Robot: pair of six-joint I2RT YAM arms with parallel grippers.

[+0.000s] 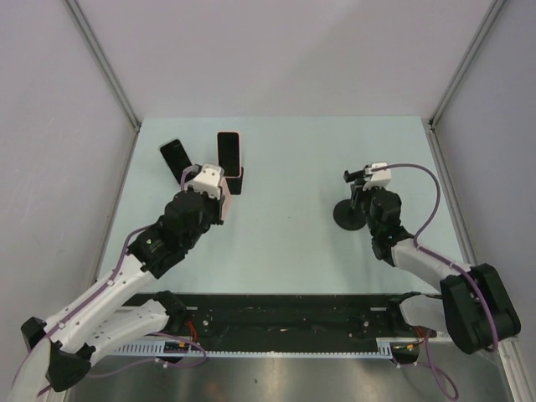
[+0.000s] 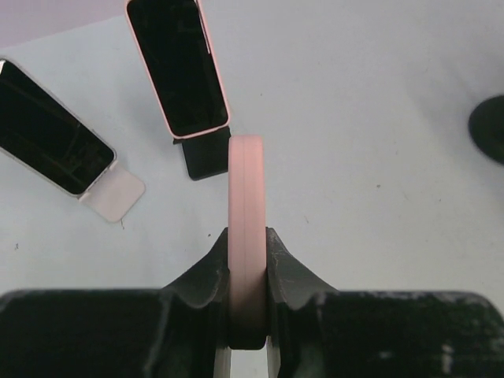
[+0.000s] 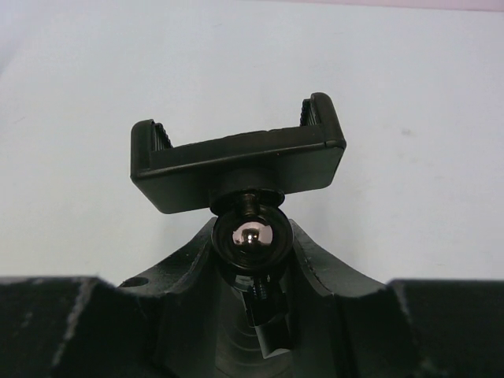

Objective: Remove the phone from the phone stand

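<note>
In my left wrist view, my left tool [image 2: 246,244] is clamped on the phone [image 2: 245,181], which I see edge-on as a pale pink strip. It stands upright between my two fingers and reaches past their tips toward the far side. Beyond it on the tabletop [image 2: 370,205] lies a second phone [image 2: 179,67] with a pink rim and a dark screen, its near end against a black block [image 2: 206,157]. A third phone [image 2: 51,138] lies at an angle to the left of that. At the right edge I catch part of a dark round base [image 2: 490,126], well apart from the phone I hold. In my right wrist view, my right tool [image 3: 252,236] is closed around the shiny ball joint [image 3: 250,235] of the phone stand [image 3: 236,161]. The stand's black cradle sits just past my fingertips, and its two short clamp arms point away from me over the pale tabletop. From the top camera, my left tool [image 1: 213,188] is at the far left of the tabletop, just beside the two phones lying there. I cannot pick out the held phone cleanly under my wrist. My right tool [image 1: 364,191] is on the right side and grips the phone stand between its cradle and its round base, which appears to be held up off the tabletop. The phone in my left tool is well apart from the stand, with bare tabletop between them.
</note>
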